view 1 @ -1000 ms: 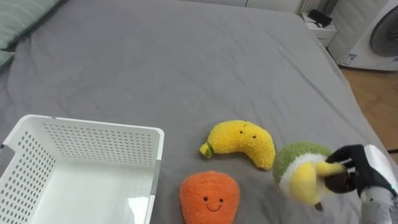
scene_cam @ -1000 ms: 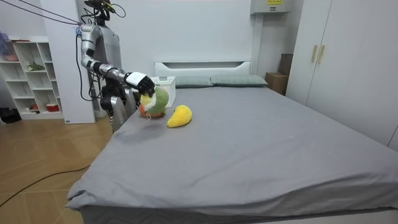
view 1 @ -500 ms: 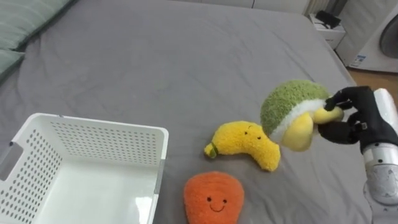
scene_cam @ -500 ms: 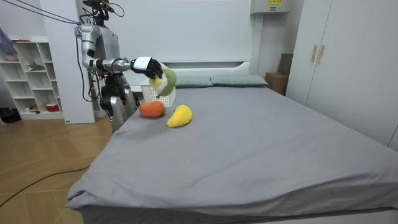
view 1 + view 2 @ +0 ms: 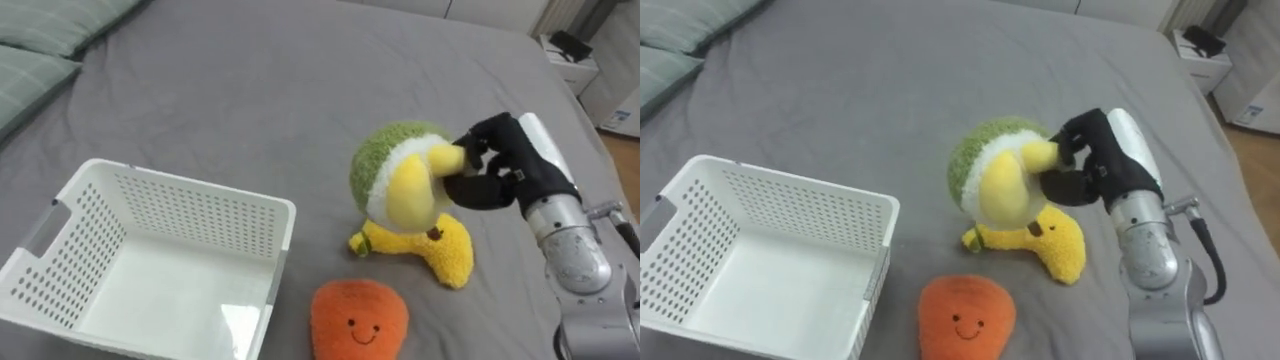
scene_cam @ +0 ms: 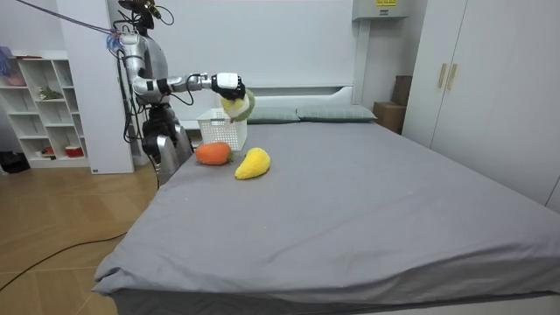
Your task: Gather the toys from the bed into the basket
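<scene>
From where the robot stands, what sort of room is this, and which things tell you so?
Most likely a bedroom: a wide bed under a grey sheet, pillows at its headboard, and tall wardrobe doors on the room view's right.

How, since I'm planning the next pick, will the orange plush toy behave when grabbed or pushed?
The orange plush toy looks fuzzy and stuffed, so it is probably soft, light and squashy rather than stiff. It lies flat on the grey bedcover, so it will likely slide or drag, not roll. Breakage seems unlikely.
</scene>
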Available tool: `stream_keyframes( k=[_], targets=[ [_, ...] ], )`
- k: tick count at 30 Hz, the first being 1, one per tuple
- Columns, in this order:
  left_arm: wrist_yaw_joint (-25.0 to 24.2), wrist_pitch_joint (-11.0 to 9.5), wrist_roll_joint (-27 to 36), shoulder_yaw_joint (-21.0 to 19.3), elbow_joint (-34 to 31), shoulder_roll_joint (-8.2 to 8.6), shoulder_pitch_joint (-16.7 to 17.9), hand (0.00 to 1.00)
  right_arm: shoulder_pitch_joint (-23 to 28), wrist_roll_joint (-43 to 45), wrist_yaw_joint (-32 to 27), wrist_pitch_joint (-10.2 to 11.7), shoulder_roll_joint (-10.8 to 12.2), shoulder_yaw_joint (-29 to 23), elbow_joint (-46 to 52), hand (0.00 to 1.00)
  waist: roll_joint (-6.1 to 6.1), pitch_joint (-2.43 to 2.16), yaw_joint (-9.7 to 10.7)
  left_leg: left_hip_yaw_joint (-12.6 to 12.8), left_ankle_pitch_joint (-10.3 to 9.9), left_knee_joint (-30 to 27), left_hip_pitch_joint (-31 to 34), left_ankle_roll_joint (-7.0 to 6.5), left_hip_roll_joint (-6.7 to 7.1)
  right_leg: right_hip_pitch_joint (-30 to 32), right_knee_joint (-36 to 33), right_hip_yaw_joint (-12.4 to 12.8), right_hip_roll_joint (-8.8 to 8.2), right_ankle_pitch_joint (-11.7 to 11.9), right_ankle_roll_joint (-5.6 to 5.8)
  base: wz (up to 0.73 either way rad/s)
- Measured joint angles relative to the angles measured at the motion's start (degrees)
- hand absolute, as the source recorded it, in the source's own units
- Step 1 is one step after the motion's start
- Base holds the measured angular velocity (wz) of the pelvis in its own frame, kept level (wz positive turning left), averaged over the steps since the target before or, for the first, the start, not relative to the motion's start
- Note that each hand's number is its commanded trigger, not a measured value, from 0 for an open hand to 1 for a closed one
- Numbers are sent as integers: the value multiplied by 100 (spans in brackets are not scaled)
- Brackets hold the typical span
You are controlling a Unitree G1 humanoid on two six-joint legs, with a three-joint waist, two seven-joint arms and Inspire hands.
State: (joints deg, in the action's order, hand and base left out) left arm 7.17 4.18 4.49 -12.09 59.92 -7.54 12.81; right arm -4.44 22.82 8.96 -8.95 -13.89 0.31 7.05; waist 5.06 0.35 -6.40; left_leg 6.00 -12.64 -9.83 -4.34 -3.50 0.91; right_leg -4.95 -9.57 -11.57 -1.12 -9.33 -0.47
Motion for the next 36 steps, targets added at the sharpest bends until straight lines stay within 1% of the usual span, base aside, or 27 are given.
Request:
stream_keyframes(
  k=[2, 3, 4, 5, 6, 8, 9, 13, 14, 16, 18, 22, 23, 25, 27, 29, 30, 31, 32, 33, 35, 36],
  targets=[
    [1, 0, -7, 83, -19, 6, -38, 0, -84, -200, 24, -2, 2, 154, 0, 100, 14, -6, -54, -37, 0, -22, 33, 0, 4, 7, 0, -38, -8, 0, 0, 10],
    [2, -2, -11, 111, -26, 7, -71, 0, -137, -343, 54, -2, 7, 233, 3, 100, 33, -20, -125, -74, 0, -58, 81, -1, 10, 24, -1, -74, -18, 0, 0, 15],
    [2, -2, -14, 111, -26, 8, -79, 0, -151, -392, 65, -2, 8, 270, 12, 100, 41, -19, -149, -89, 0, -65, 95, -1, 11, 28, 0, -89, -19, 0, 0, 18],
    [4, -2, -22, 109, -26, 6, -110, 0, -165, -422, 98, -2, 16, 355, 15, 100, 60, -29, -207, -141, 2, -81, 118, -4, 19, 27, 0, -125, -25, 0, 0, 16],
    [7, -2, -36, 105, -26, 3, -111, 0, -174, -408, 141, -3, 20, 427, 14, 100, 74, -39, -310, -166, 6, -93, 136, -6, 23, 27, 1, -138, -32, 0, 1, 13],
    [7, -1, -51, 105, -26, -2, -131, 0, -202, -324, 213, -11, 21, 570, 14, 100, 89, -44, -415, -182, 8, -106, 140, -8, 28, 25, -2, -159, -37, 0, 1, 8],
    [6, -1, -53, 105, -26, -9, -138, 0, -241, -264, 285, -11, 21, 635, 14, 100, 99, -38, -474, -227, 15, -123, 165, -13, 39, 21, -2, -210, -48, 0, 1, 14],
    [-16, -1, -49, 105, -29, -42, -145, 0, -327, -107, 482, -55, 35, 781, 51, 100, 138, -12, -535, -362, 54, -142, 221, -17, 76, 16, -3, -306, -78, -1, 2, 19],
    [-35, 1, -42, 94, -27, -44, -142, 0, -339, -17, 531, -62, 64, 812, 50, 100, 146, -8, -630, -371, 56, -152, 228, -16, 78, 15, -5, -312, -78, -1, 2, 5],
    [-94, 9, -37, 96, -27, -38, -147, 0, -370, 0, 659, -119, 82, 917, 50, 100, 170, -3, -753, -383, 61, -160, 239, -17, 81, 15, -6, -339, -82, 0, 2, 4],
    [-126, 11, -5, 113, -27, -37, -170, 0, -424, -2, 753, -125, 116, 1054, 49, 100, 178, 3, -807, -425, 61, -187, 270, -17, 86, 17, -6, -359, -83, 1, 2, 10],
    [-116, 15, -15, 112, -10, -38, -224, 0, -547, -5, 897, -169, 202, 1322, 48, 100, 168, 13, -852, -488, 65, -191, 304, -14, 96, 23, 0, -420, -88, 2, 3, 7],
    [-116, 36, -26, 111, -11, -38, -233, 0, -584, -4, 943, -195, 202, 1420, 48, 100, 153, 23, -941, -485, 67, -192, 302, -14, 96, 27, 0, -413, -88, 2, 3, 0],
    [-120, 55, -24, 112, -26, -31, -273, 0, -588, -5, 1070, -231, 208, 1499, 48, 100, 134, 37, -1000, -496, 67, -203, 314, -15, 98, 26, 2, -434, -91, 2, 3, 3],
    [-127, 61, -27, 109, -39, -35, -338, 0, -615, -4, 1155, -299, 220, 1670, 46, 100, 98, 62, -1085, -524, 69, -211, 337, -15, 103, 31, 6, -446, -92, 3, 3, 6],
    [-139, 65, -27, 107, -55, -35, -424, 0, -616, -4, 1200, -306, 249, 1731, 38, 100, 68, 82, -1121, -566, 69, -234, 371, -15, 108, 32, 14, -492, -96, 3, 4, 12],
    [-142, 65, -33, 107, -54, -33, -488, 0, -623, 8, 1202, -308, 258, 1776, 26, 95, 54, 91, -1133, -620, 79, -242, 393, -15, 121, 34, 14, -575, -110, 2, 4, 19],
    [-142, 65, -50, 108, -55, -33, -519, 0, -623, 12, 1201, -309, 258, 1802, 25, 64, 57, 89, -1129, -628, 91, -235, 406, -16, 126, 50, 13, -575, -122, 2, 4, 12],
    [-137, 63, -65, 102, -55, -34, -572, 0, -635, 32, 1202, -308, 265, 1847, 18, 21, 81, 73, -1144, -627, 129, -191, 432, -17, 136, 110, 0, -585, -161, 2, 4, 7],
    [-136, 63, -65, 105, -54, -27, -599, 0, -643, 41, 1203, -309, 280, 1862, -12, 0, 96, 64, -1145, -634, 160, -167, 458, -26, 150, 139, -1, -590, -175, 2, 4, 0],
    [-135, 60, -64, 107, -54, -28, -616, 0, -656, 40, 1202, -310, 281, 1864, -47, 0, 114, 52, -1149, -630, 176, -167, 497, -37, 162, 202, -15, -589, -173, 5, 9, 2],
    [-133, 60, -64, 107, -54, -37, -617, 0, -670, 45, 1200, -310, 284, 1865, -123, 0, 119, 53, -1147, -630, 179, -167, 509, -41, 168, 210, -14, -589, -173, 9, 15, 0]
  ],
)
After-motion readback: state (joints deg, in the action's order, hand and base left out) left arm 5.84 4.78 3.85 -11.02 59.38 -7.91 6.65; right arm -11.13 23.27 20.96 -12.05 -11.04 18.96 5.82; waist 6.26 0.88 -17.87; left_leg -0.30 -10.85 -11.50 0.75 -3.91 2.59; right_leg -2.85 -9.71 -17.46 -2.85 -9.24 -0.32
